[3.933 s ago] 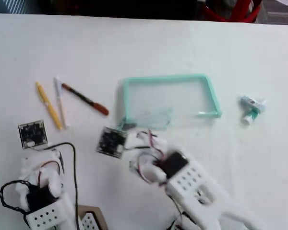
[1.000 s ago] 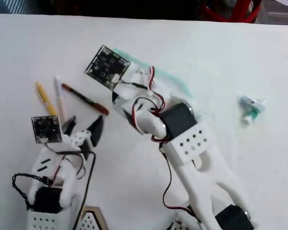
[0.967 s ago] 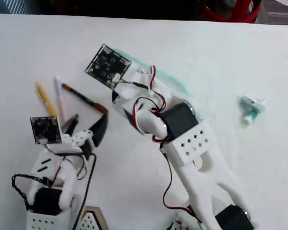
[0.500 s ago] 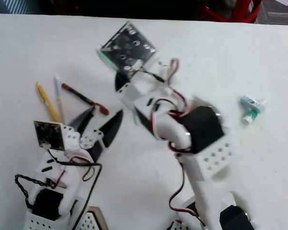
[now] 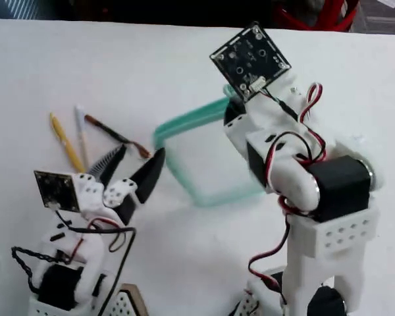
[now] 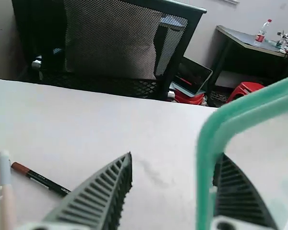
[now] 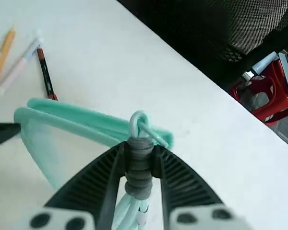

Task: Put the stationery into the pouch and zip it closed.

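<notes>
The right gripper is clamped on the zip end of the green pouch. The pouch's long edge points at the left gripper, whose jaws are wide apart.

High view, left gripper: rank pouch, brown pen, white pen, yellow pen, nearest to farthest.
1. brown pen and pouch: too close to call. The pen's tip lies near the left gripper's fingertips, and the pouch's edge is beside one finger.
2. white pen: further left, past the brown pen.
3. yellow pen: leftmost.
</notes>
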`<state>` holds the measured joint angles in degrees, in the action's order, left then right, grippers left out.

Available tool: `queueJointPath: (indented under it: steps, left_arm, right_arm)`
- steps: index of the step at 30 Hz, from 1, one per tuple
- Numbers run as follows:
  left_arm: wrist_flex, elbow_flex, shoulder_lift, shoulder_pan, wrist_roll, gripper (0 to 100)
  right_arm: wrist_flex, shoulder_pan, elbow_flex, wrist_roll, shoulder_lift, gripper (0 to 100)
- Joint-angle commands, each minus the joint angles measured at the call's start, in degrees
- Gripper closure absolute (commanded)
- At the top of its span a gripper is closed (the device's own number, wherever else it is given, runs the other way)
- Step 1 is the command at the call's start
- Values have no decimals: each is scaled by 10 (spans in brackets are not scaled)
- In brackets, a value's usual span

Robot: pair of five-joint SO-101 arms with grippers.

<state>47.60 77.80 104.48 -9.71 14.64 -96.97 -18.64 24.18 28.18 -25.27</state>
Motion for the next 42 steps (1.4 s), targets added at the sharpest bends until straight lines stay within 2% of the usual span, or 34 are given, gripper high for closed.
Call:
queueJointPath:
  steps: [1,7,12,15,21,26,29,33,36,39,42]
  left_arm:
    - [2,-22,-4,7,4,727]
    - [-40,24,-4,-110,-44,732]
    - [-80,38,-4,-149,-70,732]
    - [-88,41,-4,-156,-82,731]
    - [-171,86,-5,-151,-110,732]
    - [-193,93,-5,-148,-110,732]
    - [-173,72,-11,-153,-106,732]
    - [-74,-55,-99,-174,-63,723]
    - [-34,-140,-194,-180,-36,687]
    - [-53,-151,-268,-182,-34,672]
    - [-117,-125,-311,-177,-34,671]
  right_arm:
    - [0,21,-33,37,-6,979]
    - [1,28,-83,79,-7,979]
    - [10,28,-85,78,-7,979]
    - [27,28,-86,78,-6,979]
    - [17,28,-86,78,-6,979]
    - [-6,28,-86,78,-12,979]
    - [-10,27,-87,78,-24,979]
    - [-10,27,-87,78,-54,979]
    - [-11,25,-87,78,-73,979]
    - [-10,23,-87,78,-74,979]
    - [-7,23,-96,78,-64,979]
